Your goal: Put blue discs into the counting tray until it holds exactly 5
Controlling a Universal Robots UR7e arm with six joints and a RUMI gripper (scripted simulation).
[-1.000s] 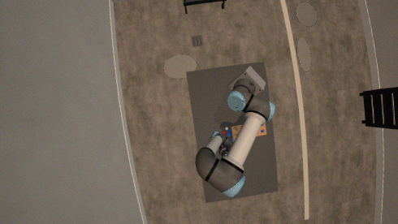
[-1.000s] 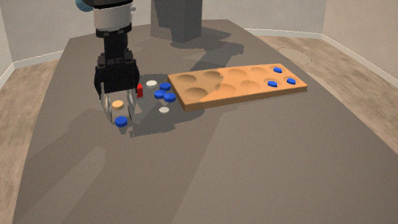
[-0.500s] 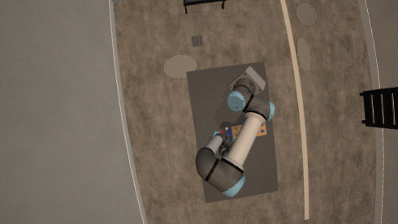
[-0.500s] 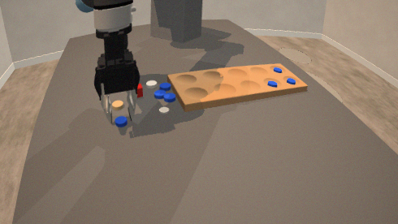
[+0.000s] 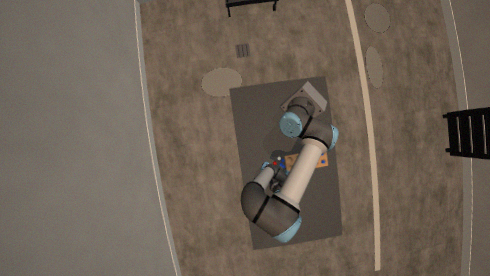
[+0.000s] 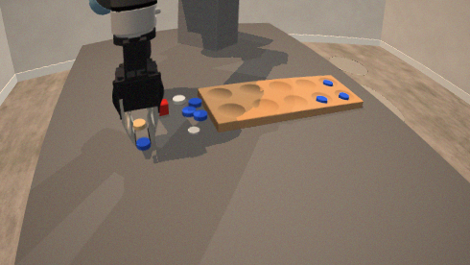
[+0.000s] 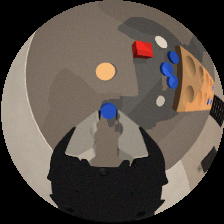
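- Blue disc is pinched in the gripper low at the table, left of the counting tray.
- A straight lift is advised, then release over an unfilled pocket.

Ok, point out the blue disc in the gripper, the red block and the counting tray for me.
blue disc (image 6: 143, 143), exterior view, on its top face between the fingertips.
red block (image 7: 143, 49), wrist view, on its top face.
counting tray (image 6: 273, 116), exterior view, on its near side wall.
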